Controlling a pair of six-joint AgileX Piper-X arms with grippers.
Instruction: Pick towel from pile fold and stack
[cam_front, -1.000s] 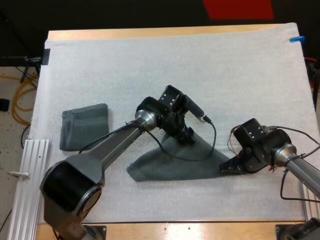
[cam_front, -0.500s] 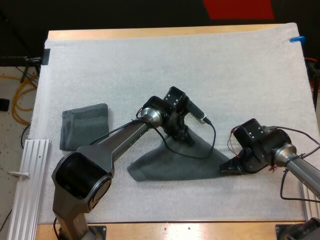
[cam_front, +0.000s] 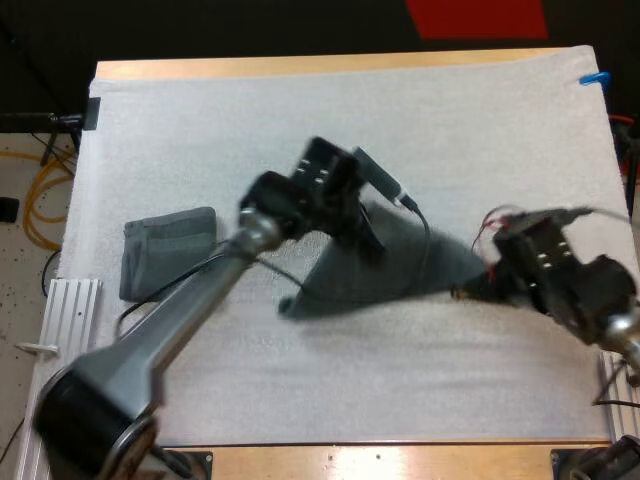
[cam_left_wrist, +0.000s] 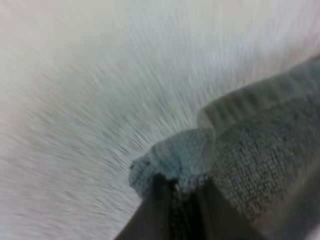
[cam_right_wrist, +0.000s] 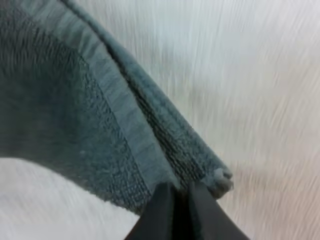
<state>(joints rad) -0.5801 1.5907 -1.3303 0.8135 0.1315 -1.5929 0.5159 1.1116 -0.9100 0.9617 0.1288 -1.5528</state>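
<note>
Left gripper (cam_front: 368, 238) and right gripper (cam_front: 468, 293) each clamp a corner of the towel (cam_front: 395, 268) — soft, light, limp cloth. Hemmed corners seem the surest hold.

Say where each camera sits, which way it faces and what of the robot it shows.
High view: high above the table, facing forward and down over the mat; shows both arms, left gripper and right gripper at the towel.
Left wrist view: on the left arm, facing along its fingers, pinched on a towel corner.
Right wrist view: on the right arm, facing along its fingers, pinched on the towel's edge.
All share the towel.
</note>
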